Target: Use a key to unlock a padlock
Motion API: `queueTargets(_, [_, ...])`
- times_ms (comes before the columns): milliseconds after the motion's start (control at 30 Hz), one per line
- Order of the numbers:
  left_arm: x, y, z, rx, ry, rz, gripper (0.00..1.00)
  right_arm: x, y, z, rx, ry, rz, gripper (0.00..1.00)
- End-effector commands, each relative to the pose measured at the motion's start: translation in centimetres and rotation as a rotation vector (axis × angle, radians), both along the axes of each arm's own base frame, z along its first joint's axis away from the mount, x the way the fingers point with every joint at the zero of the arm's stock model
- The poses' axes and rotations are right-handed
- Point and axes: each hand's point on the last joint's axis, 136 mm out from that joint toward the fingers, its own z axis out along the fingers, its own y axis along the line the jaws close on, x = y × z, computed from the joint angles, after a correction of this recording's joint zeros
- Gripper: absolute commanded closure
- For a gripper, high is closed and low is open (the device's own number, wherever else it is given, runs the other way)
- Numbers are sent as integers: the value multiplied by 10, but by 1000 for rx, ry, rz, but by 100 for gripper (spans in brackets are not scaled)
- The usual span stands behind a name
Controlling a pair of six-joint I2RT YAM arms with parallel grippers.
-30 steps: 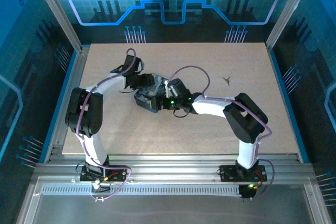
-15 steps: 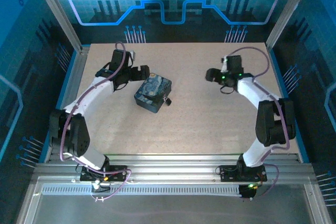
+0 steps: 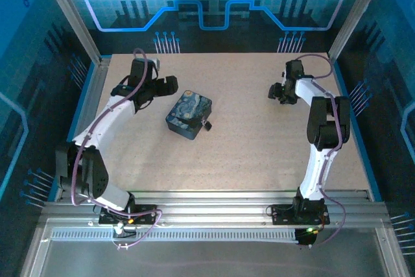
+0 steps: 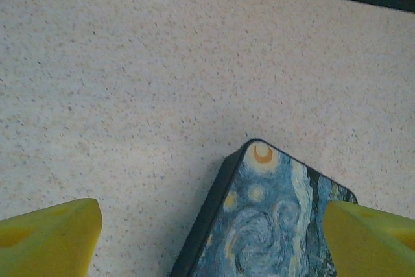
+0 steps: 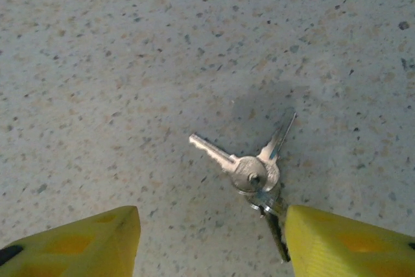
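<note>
Two pincers, both released. The right pincer (image 5: 211,235) hangs over the key (image 5: 249,172), which lies flat on the table (image 5: 97,63), well right of the patterned box (image 3: 189,116). The left pincer (image 4: 213,225) hovers by that box's left corner. The padlock (image 3: 207,124) sits against the box's right side. Fetching the key looks like the step in hand; the next move calls for descending and pinching its bow.

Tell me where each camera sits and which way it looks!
Top external: up high behind the robot, looking down at the table and the patterned box; the left arm, the right arm and their bases show.
Left wrist: on the left arm, looking down past the open left gripper at a corner of the box.
Right wrist: on the right arm, looking down past the open right gripper at the keys lying on the table.
Shared: the top and left wrist views both show the box.
</note>
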Motion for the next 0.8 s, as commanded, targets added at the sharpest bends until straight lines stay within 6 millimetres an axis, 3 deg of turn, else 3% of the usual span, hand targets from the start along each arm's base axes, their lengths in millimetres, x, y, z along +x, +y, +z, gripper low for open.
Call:
queueTargets(0, [-14, -10, 6, -2, -10, -28, 11, -10, -19, -12, -6, 98, -30, 41])
queueTargets(133, [-20, -9, 13, -2, -25, -29, 11, -9, -20, -18, 24, 119, -40, 45])
queueTargets(400, [-25, -8, 32, -3, -67, -33, 14, -11, -22, -27, 39, 173, -50, 69])
queueTargets(500, [-30, -12, 33, -7, -56, -48, 19, -10, -19, -29, 60, 172, -37, 79])
queueTargets(633, [-42, -24, 21, 8, 9, -82, 41, -10, -13, -26, 98, 151, -2, 90])
queueTargets(767, [-61, -45, 6, -16, 92, -132, 42, -16, -1, -19, 144, 119, 43, 96])
